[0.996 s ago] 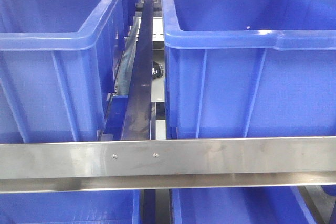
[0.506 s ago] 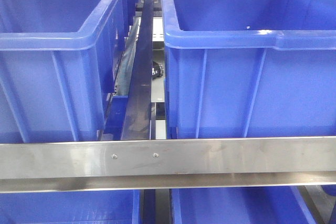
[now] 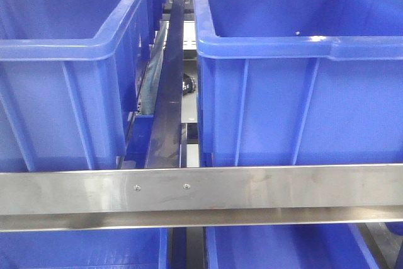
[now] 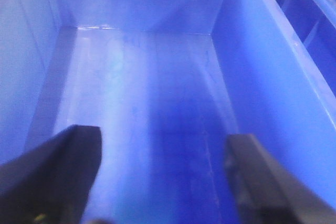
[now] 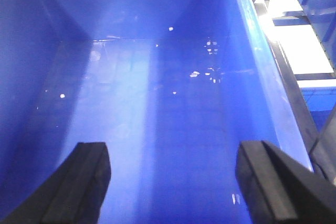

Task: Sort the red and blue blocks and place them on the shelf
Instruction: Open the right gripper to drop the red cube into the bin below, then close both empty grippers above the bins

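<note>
No red or blue block shows in any view; both are hidden or out of view. The shelf's brushed-steel front rail crosses the front view below two large blue bins. My left gripper hangs open above the bare floor of a blue bin, nothing between its black fingers. My right gripper is likewise open over the bare floor of another blue bin, its fingers wide apart. Neither arm appears in the front view.
On the shelf sit a left bin and a right bin, split by a dark steel divider rail. Lower-tier bins show under the front rail. A bright floor and more rack lie right of the right bin.
</note>
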